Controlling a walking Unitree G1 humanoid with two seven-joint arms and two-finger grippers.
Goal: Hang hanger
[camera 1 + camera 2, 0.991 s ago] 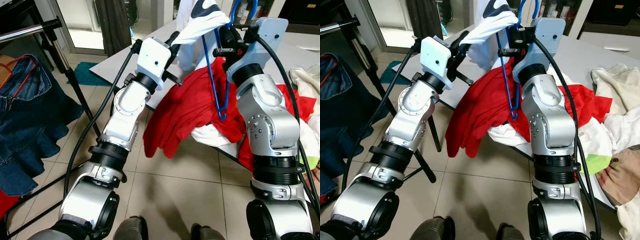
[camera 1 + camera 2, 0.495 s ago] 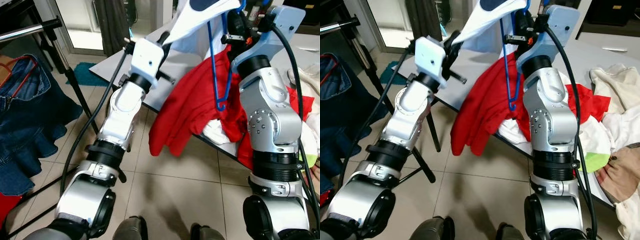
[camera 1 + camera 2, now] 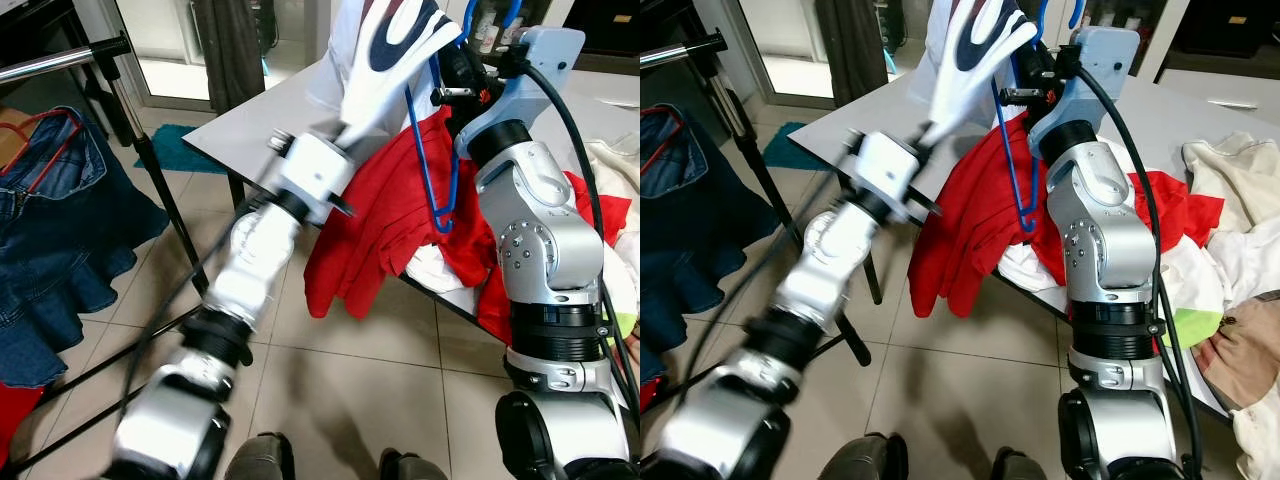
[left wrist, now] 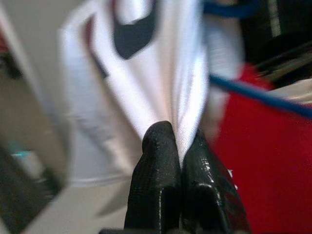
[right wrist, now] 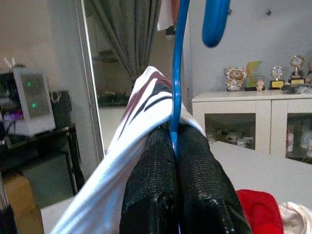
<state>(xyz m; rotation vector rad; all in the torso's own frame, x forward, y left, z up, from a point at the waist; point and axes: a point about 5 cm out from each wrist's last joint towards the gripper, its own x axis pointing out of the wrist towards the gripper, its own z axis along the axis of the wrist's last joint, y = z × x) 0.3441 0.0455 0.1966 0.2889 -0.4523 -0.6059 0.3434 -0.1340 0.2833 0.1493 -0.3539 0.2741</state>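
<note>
- right gripper (image 5: 174, 146): fingers pressed together on the blue hanger (image 3: 432, 150), clamped just below the hook; no gap visible in the right wrist view.
- The hanger is held up above the near edge of the grey table (image 3: 262, 112). Its wire loop hangs down in front of the red garment (image 3: 385, 215).
- left gripper (image 4: 179, 148): fingers closed tight on a fold of the white shirt (image 3: 385, 55); cloth fans out from the pinch point.
- The shirt is white with dark and red markings. It's draped over the hanger and stretched between the two grippers.
- Left arm is motion-blurred in both eye views; right arm is sharp.
- Counts: 1 blue hanger, 1 white shirt in hand, 2 grippers, both loaded.
- Clothes rail (image 3: 60, 62) with black stand stands to the robot's left, well apart from the hanger.
- One denim garment (image 3: 60, 230) hangs on the rail on a red hanger (image 3: 35, 125).
- On the table, right side: pile of pale clothes (image 3: 1230, 200), with the red garment spilling over the table edge.
- Tiled floor (image 3: 330, 370) below.
</note>
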